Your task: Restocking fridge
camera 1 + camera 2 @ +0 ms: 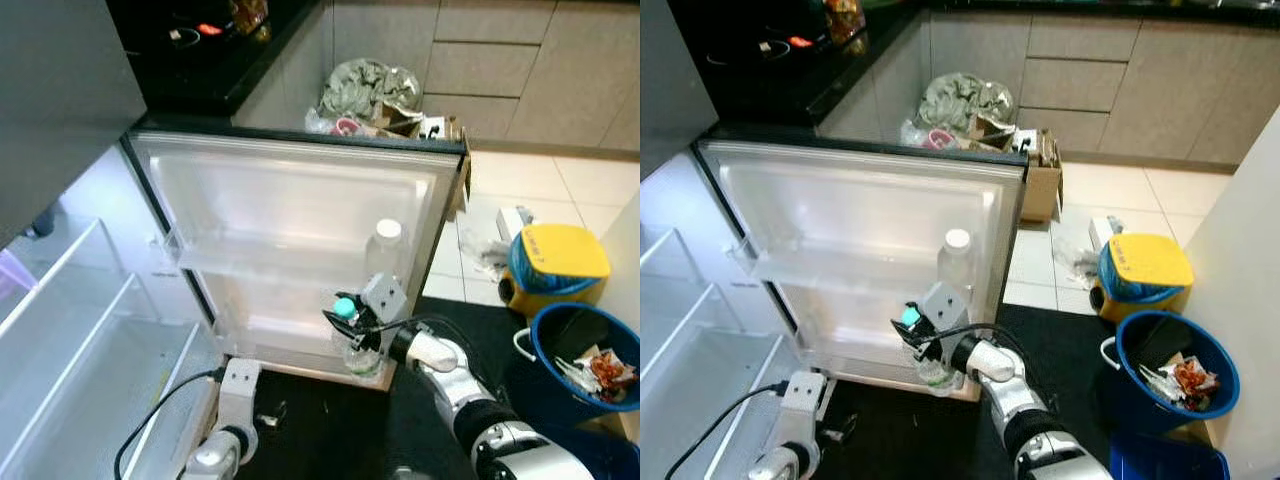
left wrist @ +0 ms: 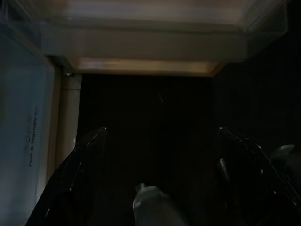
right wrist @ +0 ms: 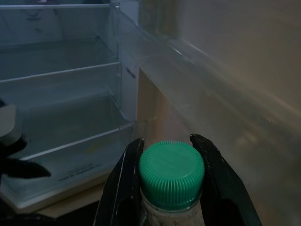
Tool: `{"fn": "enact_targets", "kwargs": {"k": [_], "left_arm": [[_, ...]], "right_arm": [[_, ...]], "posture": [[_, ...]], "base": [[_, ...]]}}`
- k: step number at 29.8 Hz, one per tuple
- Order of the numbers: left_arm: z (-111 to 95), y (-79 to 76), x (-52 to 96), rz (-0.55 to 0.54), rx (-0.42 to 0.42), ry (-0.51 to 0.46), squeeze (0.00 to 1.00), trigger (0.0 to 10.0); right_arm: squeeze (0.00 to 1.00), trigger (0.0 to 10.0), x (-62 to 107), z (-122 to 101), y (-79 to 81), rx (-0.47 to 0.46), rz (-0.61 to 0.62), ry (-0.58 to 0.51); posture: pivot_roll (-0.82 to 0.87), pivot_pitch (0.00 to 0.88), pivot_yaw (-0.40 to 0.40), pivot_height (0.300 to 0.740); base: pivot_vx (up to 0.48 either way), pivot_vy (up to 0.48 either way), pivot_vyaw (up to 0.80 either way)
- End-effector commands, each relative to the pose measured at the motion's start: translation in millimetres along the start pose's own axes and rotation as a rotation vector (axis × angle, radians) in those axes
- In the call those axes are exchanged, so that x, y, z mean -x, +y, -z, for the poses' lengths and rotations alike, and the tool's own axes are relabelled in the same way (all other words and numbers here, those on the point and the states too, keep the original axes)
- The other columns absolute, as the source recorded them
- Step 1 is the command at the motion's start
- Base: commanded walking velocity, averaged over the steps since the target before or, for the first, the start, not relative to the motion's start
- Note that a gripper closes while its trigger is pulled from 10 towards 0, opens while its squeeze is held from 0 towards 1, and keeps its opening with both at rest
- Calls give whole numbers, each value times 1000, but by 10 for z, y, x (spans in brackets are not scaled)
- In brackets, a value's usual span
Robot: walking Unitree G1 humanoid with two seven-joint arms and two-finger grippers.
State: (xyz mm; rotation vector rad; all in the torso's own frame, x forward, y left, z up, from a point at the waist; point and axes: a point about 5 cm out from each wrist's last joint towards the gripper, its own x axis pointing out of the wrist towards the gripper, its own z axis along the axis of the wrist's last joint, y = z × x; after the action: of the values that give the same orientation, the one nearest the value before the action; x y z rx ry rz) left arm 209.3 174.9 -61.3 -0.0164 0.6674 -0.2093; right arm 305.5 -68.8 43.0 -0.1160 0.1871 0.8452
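My head views bright and fairly sharp, cool white light spilling from the fridge interior (image 1: 90,330), pale glare on the open door (image 1: 290,230), my left wrist view very dark and grainy, my right wrist view dim, background soft.

A green-capped bottle (image 1: 925,348) is gripped by the right gripper (image 1: 916,331) at the open fridge door's (image 1: 860,215) lower shelf, below a white-capped bottle (image 1: 955,262). A blue bin (image 1: 1175,372) is seen nearby.
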Motion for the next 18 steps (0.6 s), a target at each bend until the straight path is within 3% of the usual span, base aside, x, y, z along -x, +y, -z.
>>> {"fn": "enact_targets", "kwargs": {"k": [1,12,18], "left_arm": [[41,32,25,1,-19,18,0,10000],[-102,9,-27,24,-26,-38,0,10000],[-191,14,-48,34,-32,-76,0,10000]], "right_arm": [[0,10000,-1,-16,-34,-39,26,-12],[0,10000,25,-134,-179,-66,63,-68],[0,10000,12,-303,-263,-87,65,-149]], "posture": [[-57,0,19,620],[-58,0,18,570],[-57,0,20,550]], "base": [[0,0,0],[0,0,0],[0,0,0]]}}
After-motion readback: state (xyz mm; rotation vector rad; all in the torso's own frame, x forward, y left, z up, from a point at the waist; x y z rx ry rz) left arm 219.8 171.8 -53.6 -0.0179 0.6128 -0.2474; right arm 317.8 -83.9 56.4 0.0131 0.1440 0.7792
